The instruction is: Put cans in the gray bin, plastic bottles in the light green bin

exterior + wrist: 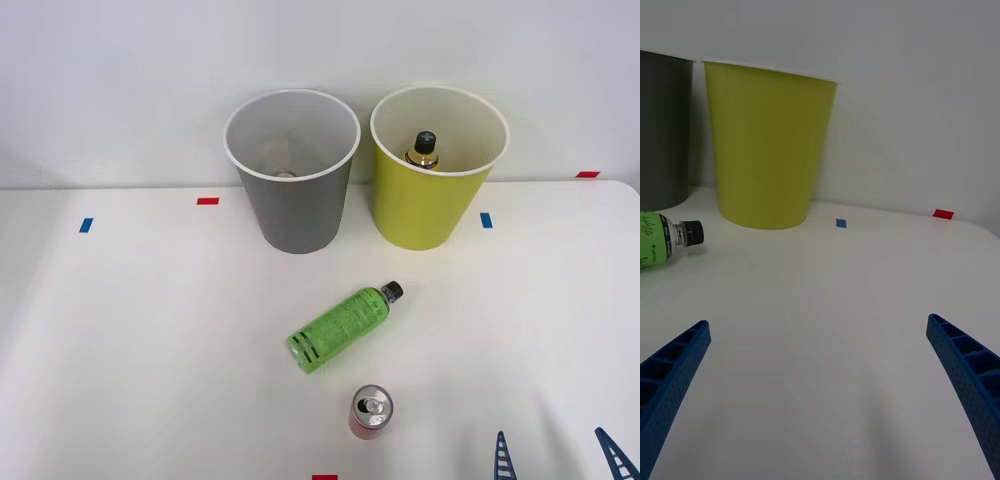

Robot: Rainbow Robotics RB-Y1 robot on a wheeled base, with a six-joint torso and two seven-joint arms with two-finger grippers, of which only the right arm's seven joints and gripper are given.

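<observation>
A bright-green plastic bottle (342,326) (662,238) with a black cap lies on its side mid-table. A small red can (371,411) stands upright just in front of it. The gray bin (293,205) (662,135) stands at the back, with the light green bin (425,205) (767,142) to its right. Inside the light green bin stands another bottle (424,150) with a black cap and gold neck. My right gripper (560,462) (816,390) is open at the table's front right, to the right of the can, with nothing between its blue fingers.
Small tape marks dot the white table: red ones (207,201) (588,174) (943,214) and blue ones (86,225) (486,220) (841,223). A white wall rises right behind the bins.
</observation>
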